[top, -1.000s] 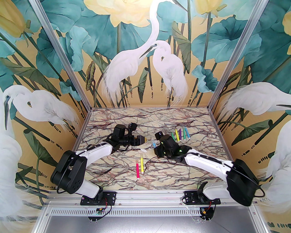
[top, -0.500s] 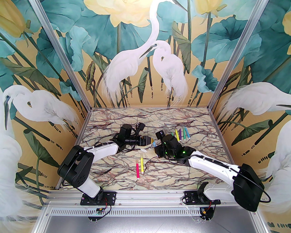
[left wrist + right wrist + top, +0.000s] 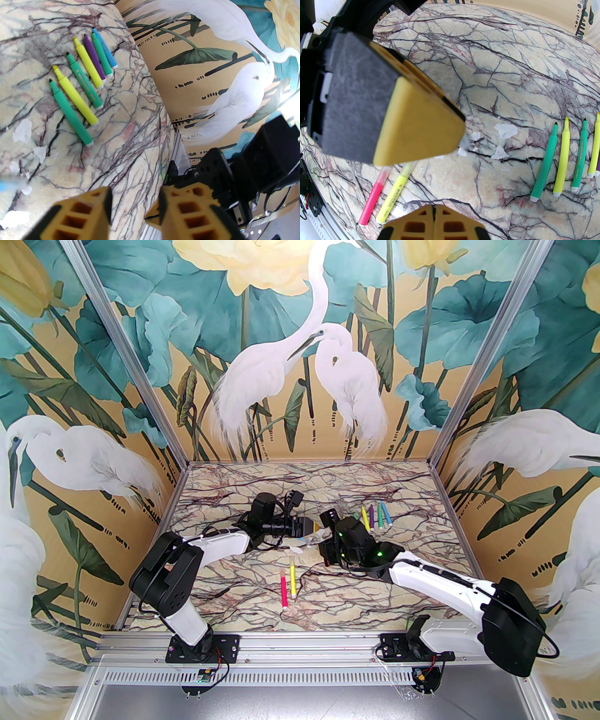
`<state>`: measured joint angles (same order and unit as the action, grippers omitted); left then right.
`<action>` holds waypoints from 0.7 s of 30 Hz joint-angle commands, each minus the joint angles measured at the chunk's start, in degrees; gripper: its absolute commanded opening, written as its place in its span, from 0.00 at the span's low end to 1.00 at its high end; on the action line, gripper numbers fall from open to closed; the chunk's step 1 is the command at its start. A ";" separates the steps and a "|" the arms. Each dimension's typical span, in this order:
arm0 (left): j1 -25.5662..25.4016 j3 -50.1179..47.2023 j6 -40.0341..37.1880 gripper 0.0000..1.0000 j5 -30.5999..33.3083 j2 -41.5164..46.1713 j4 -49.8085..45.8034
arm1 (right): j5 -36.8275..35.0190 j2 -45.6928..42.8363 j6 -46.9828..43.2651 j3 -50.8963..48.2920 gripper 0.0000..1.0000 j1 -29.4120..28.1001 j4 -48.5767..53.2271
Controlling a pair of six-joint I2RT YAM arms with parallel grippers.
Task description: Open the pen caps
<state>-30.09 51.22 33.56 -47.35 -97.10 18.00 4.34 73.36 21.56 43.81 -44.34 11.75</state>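
**Nearly tip to tip over veined marble**

Whitish, translucent pen caps (image 3: 384, 174) sit on the pink pen (image 3: 371, 202) and yellow pen (image 3: 392, 199), which lie side by side at 6 o'clock on the smooth, dark-veined table (image 3: 234, 587). Bare-tipped markers (image 3: 371, 517) line up at 1 o'clock, clear of the edges, with open marble around them. Both arms reach inward to mid-table. The left gripper (image 3: 135, 196), honeycombed tan plastic, shows a narrow empty gap. The right gripper (image 3: 433, 208) is pressed flat together. A blurred blue pen (image 3: 7, 185) shows just beside the left gripper's finger.
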 commanded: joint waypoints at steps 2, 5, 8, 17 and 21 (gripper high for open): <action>0.81 1.90 -3.01 0.48 7.63 1.12 -7.93 | -1.11 -0.07 0.14 -1.07 0.05 -0.05 0.05; 2.80 1.46 -3.36 0.48 9.38 2.35 -10.52 | -1.29 0.43 0.21 -1.35 0.07 0.03 -0.76; 4.35 2.40 -6.09 0.53 13.93 3.64 -15.92 | -0.94 2.70 0.56 -0.42 0.09 0.27 -0.76; 6.85 18.15 -18.79 0.44 27.86 -5.06 -33.98 | 4.00 13.82 5.39 2.06 0.07 4.04 -9.31; 7.05 26.28 -21.30 0.33 30.53 -13.40 -40.05 | 8.20 19.08 7.38 4.44 0.06 4.43 -13.70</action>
<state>-23.38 74.43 16.60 -21.65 -105.08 -13.32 8.10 89.84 25.89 45.39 -39.83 4.16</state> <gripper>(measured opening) 0.342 0.066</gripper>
